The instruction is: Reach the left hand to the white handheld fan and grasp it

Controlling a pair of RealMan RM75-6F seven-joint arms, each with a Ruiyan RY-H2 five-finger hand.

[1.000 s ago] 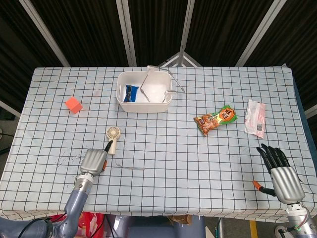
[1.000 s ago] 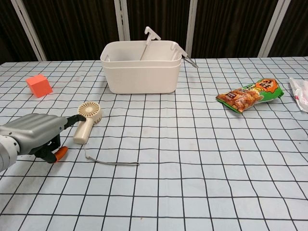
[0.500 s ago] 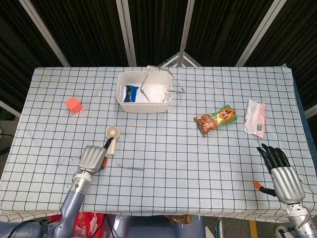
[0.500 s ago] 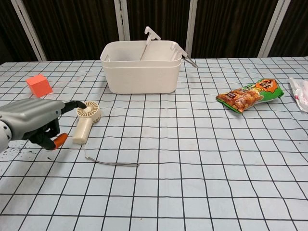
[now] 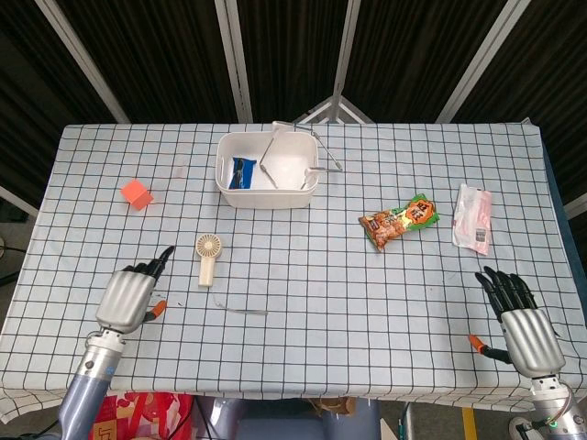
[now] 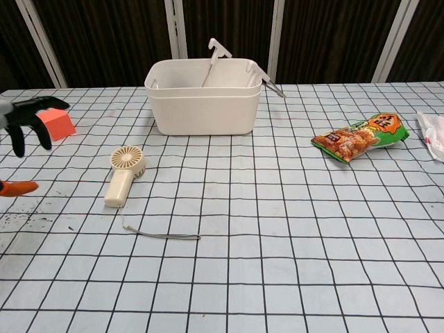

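The white handheld fan [image 5: 208, 258] lies flat on the checked cloth, round head toward the back; its thin wrist cord [image 6: 156, 234] trails toward the front right. In the chest view the fan [image 6: 122, 175] lies free, nothing touching it. My left hand [image 5: 127, 294] hovers to the fan's left, a gap between them, fingers spread and holding nothing. Its dark fingers [image 6: 28, 118] and orange thumb tip show at the left edge of the chest view. My right hand [image 5: 521, 321] is held open at the front right corner, far from the fan.
A white basket [image 5: 223, 180] with utensils and a blue packet stands at the back centre. An orange cube [image 5: 136, 193] sits at the left. A snack bag [image 5: 399, 220] and a white-pink packet [image 5: 473, 217] lie on the right.
My left hand has pulled away to the left from the fan's handle and lifted, its fingers opening. The fan shifted slightly. The right hand has not moved.
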